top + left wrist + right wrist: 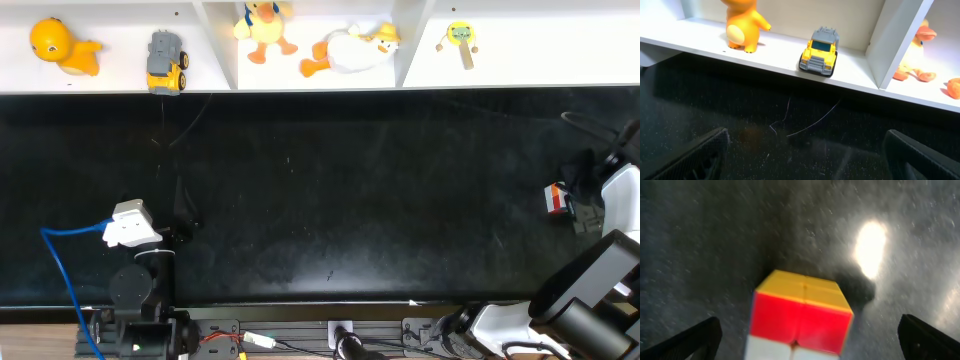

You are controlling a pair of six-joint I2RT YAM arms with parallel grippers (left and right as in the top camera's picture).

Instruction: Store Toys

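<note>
- While the right claw (pixel 574 197) stands released at the right end of the black worktop (pixel 360 190), a colour cube (pixel 800 312) sits between its two fingers (pixel 692 340), which are spread wide and clear of it on both sides.
- The cube shows a red face, a yellow face and a white one; whether it rests on the worktop or just above it, I cannot tell.
- The left claw (pixel 805 150) is released too, with nothing between its fingers, near the worktop's left end and facing the white shelf (pixel 320 82).
- The shelf runs along the far edge of the worktop and is split into compartments.
- Its left compartment holds an orange toy figure (pixel 60 45), upright, and a yellow toy truck (pixel 165 62) just beside it, nose toward the worktop.
- The middle compartment holds a yellow plush duck (pixel 265 25) and a white plush duck (pixel 350 48) lying on its side next to it.
- The right compartment holds a small green-and-yellow toy on a stick (pixel 460 40).
- The cube lies well apart from the shelf.
</note>
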